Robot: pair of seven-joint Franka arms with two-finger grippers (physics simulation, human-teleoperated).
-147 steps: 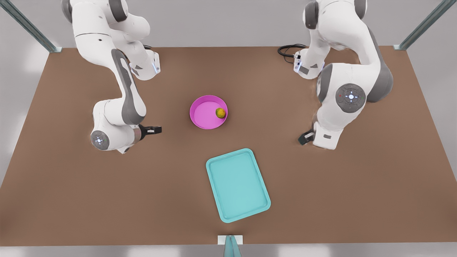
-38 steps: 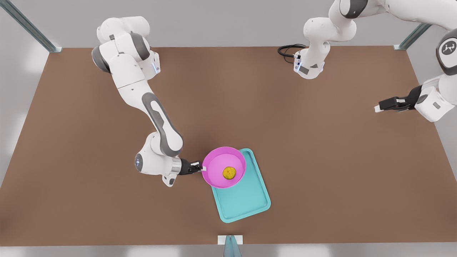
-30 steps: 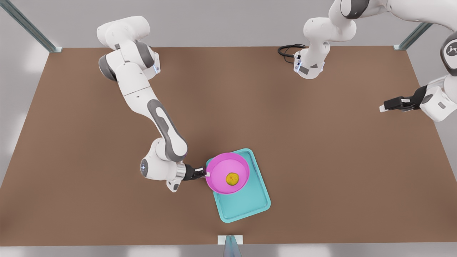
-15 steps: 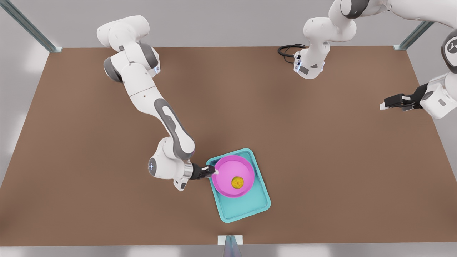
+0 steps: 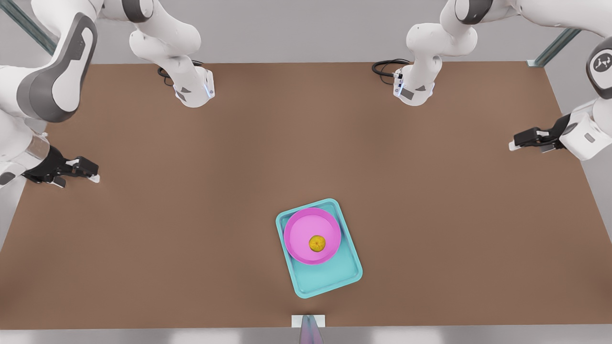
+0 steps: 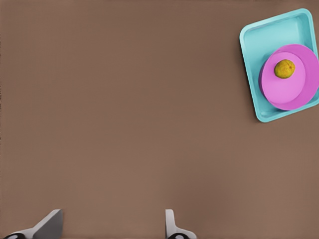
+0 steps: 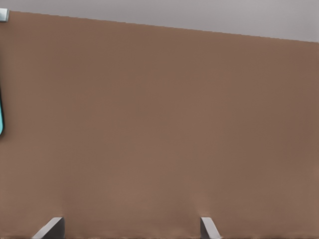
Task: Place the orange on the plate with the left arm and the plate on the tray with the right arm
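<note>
Resting: orange (image 5: 317, 243) sitting mid-plate (image 5: 299, 229), plate lying on tray (image 5: 334, 277), lower centre | left gripper (image 5: 521, 141) and right gripper (image 5: 79, 169) parking at frame edges, jaws apart, empty | judging plate stiff, light; rim giving best hold; orange likely rolling.

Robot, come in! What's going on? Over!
Left gripper open, at the front view's right; right gripper open, at its left. Orange on plate, plate on tray. Nothing in the way.
</note>
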